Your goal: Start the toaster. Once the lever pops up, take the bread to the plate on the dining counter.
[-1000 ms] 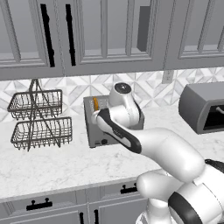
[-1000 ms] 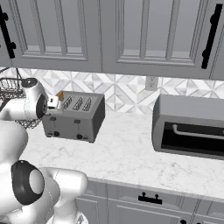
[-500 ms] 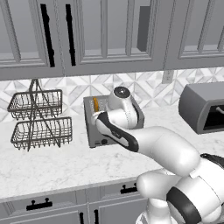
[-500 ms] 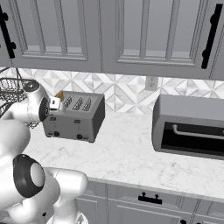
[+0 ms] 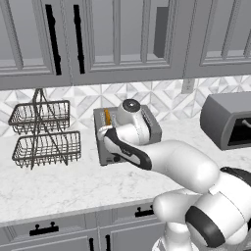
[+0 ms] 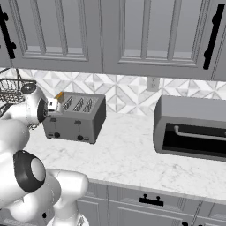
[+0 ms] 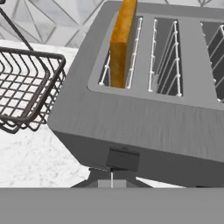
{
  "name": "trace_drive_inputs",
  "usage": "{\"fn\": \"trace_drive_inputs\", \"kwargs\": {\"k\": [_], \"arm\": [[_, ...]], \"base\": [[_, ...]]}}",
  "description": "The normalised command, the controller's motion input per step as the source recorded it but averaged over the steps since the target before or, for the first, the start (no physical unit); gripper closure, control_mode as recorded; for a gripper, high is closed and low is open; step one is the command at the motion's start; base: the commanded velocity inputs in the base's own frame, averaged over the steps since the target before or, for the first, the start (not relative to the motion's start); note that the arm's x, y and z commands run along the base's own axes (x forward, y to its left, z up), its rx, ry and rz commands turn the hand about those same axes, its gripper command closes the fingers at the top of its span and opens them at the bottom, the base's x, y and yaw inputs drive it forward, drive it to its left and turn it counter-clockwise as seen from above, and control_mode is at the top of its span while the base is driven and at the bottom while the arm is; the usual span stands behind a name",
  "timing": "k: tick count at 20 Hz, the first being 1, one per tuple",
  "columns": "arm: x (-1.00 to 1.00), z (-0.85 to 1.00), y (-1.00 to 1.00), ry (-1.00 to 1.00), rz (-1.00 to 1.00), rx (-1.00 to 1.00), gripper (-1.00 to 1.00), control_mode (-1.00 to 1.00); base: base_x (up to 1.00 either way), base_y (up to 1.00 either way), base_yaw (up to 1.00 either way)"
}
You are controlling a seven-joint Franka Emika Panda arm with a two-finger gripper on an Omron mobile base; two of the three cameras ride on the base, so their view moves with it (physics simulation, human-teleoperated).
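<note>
The grey toaster (image 7: 144,118) stands on the marble worktop against the backsplash, also in the left base view (image 5: 104,144) and the right base view (image 6: 81,119). The bread (image 7: 121,39) stands upright in its end slot, sticking well above the top (image 5: 107,116) (image 6: 58,96). My gripper (image 7: 111,181) is shut with nothing in it, tips together at the toaster's front, just below the dark slider lever (image 7: 123,159). The white hand covers much of the toaster in the left base view. The plate and the dining counter are out of view.
A two-tier wire basket (image 5: 41,132) (image 7: 26,87) stands close beside the toaster's bread end. A larger dark-grey appliance with a black opening (image 6: 192,128) (image 5: 228,120) sits on the other side. Grey wall cabinets (image 6: 110,35) hang overhead.
The hand has eased slightly down and left at the toaster's front. The bread and toaster stand as before.
</note>
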Motion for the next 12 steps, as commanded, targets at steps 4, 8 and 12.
{"fn": "trace_drive_inputs", "kwargs": {"k": [4,8,12], "arm": [[0.0,-0.13,0.0,0.0,0.0,0.0,1.0,-1.0],[0.0,-0.07,-0.05,0.0,0.0,0.0,1.0,-1.0],[0.06,0.0,-0.1,0.0,0.0,0.0,1.0,-1.0]], "base": [[0.0,0.0,0.0],[0.0,0.0,0.0],[0.0,0.0,0.0]]}}
